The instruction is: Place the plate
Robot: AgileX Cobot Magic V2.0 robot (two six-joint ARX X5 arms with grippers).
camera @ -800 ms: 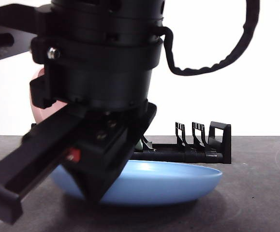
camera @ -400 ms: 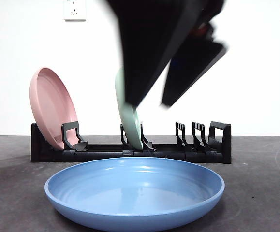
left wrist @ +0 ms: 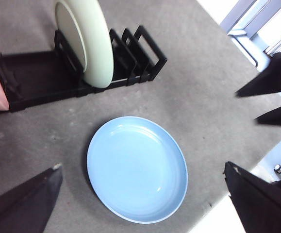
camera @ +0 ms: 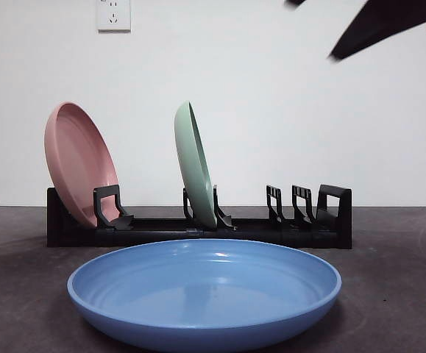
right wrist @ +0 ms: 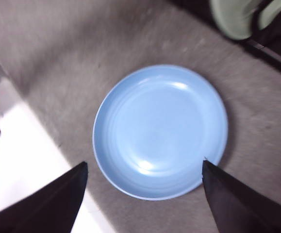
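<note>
Here the blue plate (right wrist: pixel 159 131) lies flat below both grippers' spread, empty jaws

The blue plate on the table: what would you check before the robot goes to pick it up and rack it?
1. Blue plate lies flat on the table, nothing on it: ok.
2. Left gripper jaws wide open, empty: ok.
3. Right gripper jaws open above the plate: ok.
4. Rack has free slots beside the green plate: ok.
5. Pink plate sits at the rack's end, out of the way: ok.
6. Plate's rim is graspable: cannot tell.
</note>
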